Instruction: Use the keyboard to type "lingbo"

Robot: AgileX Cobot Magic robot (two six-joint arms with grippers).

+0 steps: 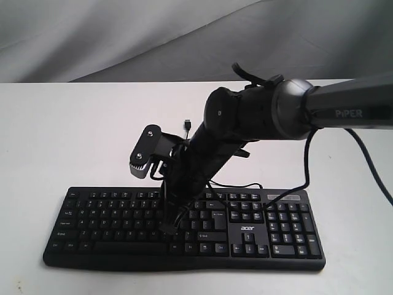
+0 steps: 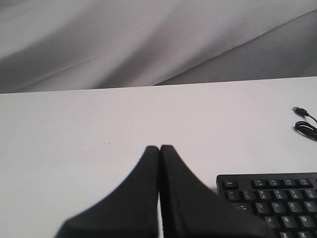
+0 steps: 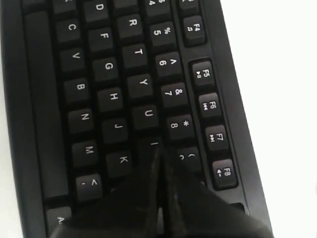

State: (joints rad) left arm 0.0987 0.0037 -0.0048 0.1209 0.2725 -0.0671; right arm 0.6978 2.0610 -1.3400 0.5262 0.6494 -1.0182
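Observation:
The black keyboard (image 1: 288, 257) lies across the front of the white table, "acer" logo to the right of its middle. My right gripper (image 1: 167, 228) reaches down over its middle keys. In the right wrist view the right gripper (image 3: 157, 151) is shut and empty, its tips on the I key (image 3: 154, 144), between U and the 9 key, with K beside them. My left gripper (image 2: 160, 148) is shut on nothing and hovers over bare table to the left of the keyboard's (image 2: 277, 198) Esc corner. The left gripper does not show in the exterior view.
The keyboard's thin black cable (image 1: 233, 184) runs behind it to a loose USB plug (image 1: 187, 125), with the plug (image 2: 297, 110) also showing in the left wrist view. The right arm's own cable (image 1: 307, 166) droops over the number pad. Grey cloth (image 1: 123, 37) backs the table.

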